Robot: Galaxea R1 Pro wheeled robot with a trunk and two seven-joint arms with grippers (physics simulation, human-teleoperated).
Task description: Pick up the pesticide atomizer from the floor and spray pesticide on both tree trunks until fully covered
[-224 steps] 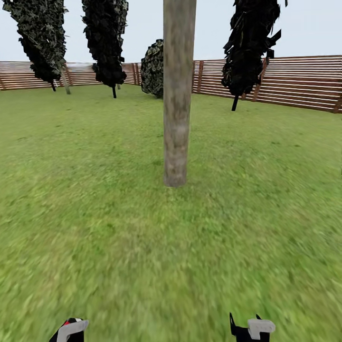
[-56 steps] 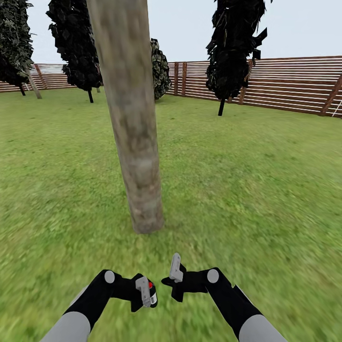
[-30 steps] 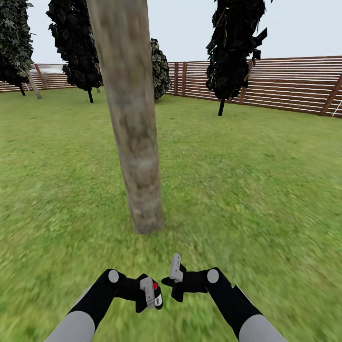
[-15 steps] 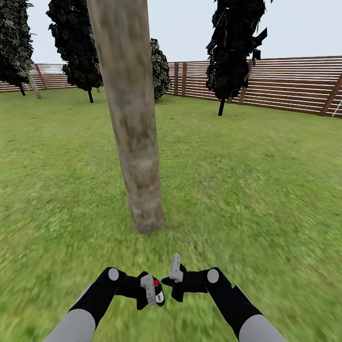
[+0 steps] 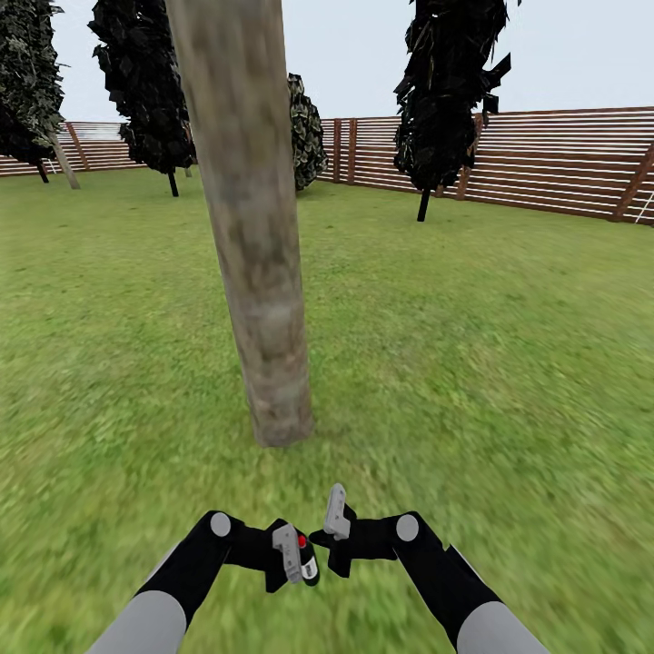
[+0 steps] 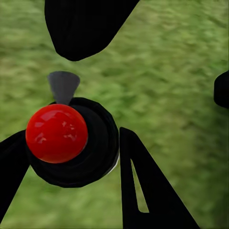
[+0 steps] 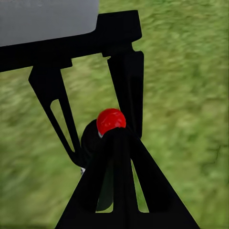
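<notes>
Over the past two seconds the left gripper (image 5: 295,556), clamped on the small black pesticide atomizer with its red round cap (image 5: 302,548), has slid toward the right gripper (image 5: 334,518), which is closed; the mottled grey-brown tree trunk (image 5: 259,300) stands unsprayed ahead

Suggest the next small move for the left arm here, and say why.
Probably bring the pesticide atomizer against the right gripper's fingertip to switch it on. The left gripper holds it low over the grass, short of the trunk's base, red cap showing, and the trunk looks unsprayed.
</notes>
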